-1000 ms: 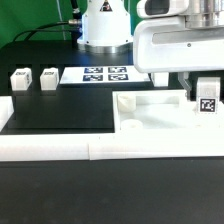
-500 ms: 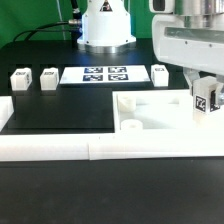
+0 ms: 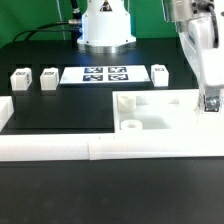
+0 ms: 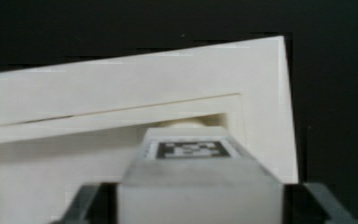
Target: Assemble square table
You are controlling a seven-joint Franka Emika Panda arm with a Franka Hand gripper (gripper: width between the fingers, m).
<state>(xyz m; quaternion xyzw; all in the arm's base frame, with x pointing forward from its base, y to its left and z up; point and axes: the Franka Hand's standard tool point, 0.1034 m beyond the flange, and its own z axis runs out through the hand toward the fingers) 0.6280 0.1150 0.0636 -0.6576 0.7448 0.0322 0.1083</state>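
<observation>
The square tabletop [image 3: 150, 112] lies flat against the front border wall, with a round hole near its front left corner. My gripper [image 3: 210, 101] is at the slab's front right corner, shut on a white tagged leg [image 4: 195, 160]. In the wrist view the dark fingers [image 4: 94, 206] clamp the leg on both sides over the tabletop [image 4: 105, 100], by a corner recess. Three loose legs stand at the back: two at the exterior view's left [image 3: 20, 80] [image 3: 47, 78] and one to the right of the marker board [image 3: 160, 72].
The marker board [image 3: 105, 74] lies at the back in front of the robot base [image 3: 106, 25]. A low white border wall [image 3: 60, 150] runs along the front and up the exterior view's left side.
The gripper has turned in place with the leg, at the slab's right corner. The leg by the marker board is now uncovered.
</observation>
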